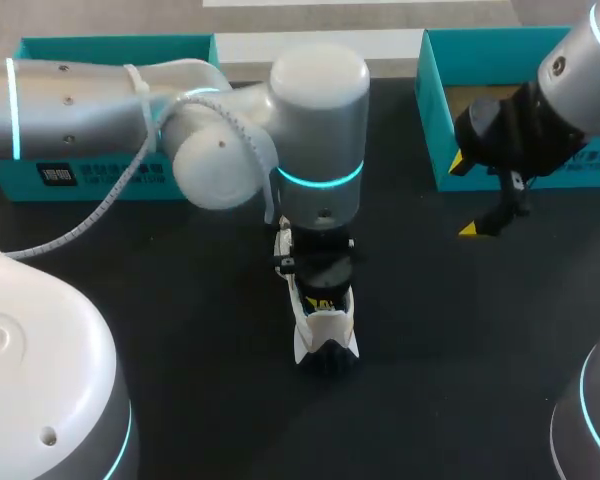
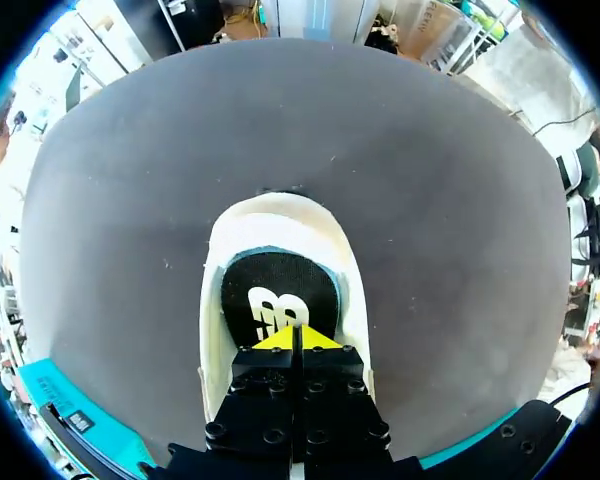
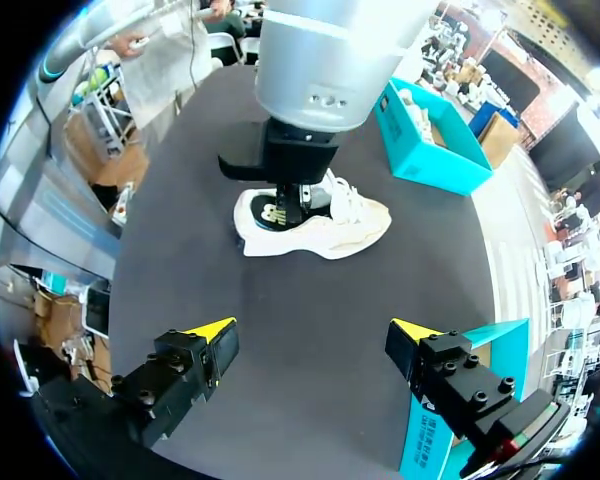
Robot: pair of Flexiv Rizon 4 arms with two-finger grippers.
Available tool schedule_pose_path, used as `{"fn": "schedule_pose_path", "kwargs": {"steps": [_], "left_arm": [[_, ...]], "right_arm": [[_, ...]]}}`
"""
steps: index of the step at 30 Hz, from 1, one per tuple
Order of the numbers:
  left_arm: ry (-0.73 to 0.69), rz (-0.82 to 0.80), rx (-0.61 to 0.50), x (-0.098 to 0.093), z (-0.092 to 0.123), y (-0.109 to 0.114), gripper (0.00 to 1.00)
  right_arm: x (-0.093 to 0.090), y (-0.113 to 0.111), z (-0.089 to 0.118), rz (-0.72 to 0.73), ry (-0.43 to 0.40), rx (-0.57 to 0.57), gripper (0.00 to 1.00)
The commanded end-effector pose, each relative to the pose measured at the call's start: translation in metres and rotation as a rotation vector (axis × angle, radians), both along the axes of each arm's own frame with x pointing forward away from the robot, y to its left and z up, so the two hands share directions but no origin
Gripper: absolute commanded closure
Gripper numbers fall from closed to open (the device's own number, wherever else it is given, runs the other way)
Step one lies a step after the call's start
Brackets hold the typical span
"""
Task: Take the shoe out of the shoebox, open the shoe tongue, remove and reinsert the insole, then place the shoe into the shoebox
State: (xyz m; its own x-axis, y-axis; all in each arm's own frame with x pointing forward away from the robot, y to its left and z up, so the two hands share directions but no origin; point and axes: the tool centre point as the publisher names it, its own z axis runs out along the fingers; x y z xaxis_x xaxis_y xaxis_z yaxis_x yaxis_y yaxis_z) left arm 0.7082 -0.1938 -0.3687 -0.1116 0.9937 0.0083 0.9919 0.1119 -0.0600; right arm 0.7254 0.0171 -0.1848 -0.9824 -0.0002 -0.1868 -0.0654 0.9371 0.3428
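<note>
**Left arm and gripper.** The left arm (image 1: 220, 140) enters from the left edge of the head view. It ends at frame centre with its wrist pointing straight down.
- The left gripper (image 2: 295, 340) has its fingers pressed together.
- Its yellow tips are down inside the white lace-up trainer (image 1: 327, 335).
- The tips touch the black insole with a white logo (image 2: 270, 290), which lies in the trainer.
- Whether any of the insole is nipped between the tips cannot be told.

**Trainer.** It stands upright on its sole on the black table top (image 1: 200, 330), just below the centre of the head view and outside both boxes. In the right wrist view it sits well ahead of the right gripper, with the left arm's wrist directly over its opening.

**Right gripper.** The right gripper (image 1: 464, 197) is in the upper right of the head view, close to the front wall of the teal cardboard shoebox (image 1: 432, 110). Its fingers are spread wide with nothing between them.

**Boxes.**
- The shoebox sits in the upper right corner, open-topped, with a brown floor showing inside.
- A second teal cardboard box (image 1: 110, 48) sits in the upper left, partly hidden behind the left arm.
</note>
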Motion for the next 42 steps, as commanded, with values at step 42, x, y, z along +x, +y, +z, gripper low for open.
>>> {"fn": "schedule_pose_path", "kwargs": {"steps": [42], "left_arm": [[-0.004, -0.035, -0.079, -0.01, 0.005, -0.005, 1.0]], "right_arm": [[0.001, 0.001, -0.001, -0.001, 0.0, -0.002, 0.0]]}}
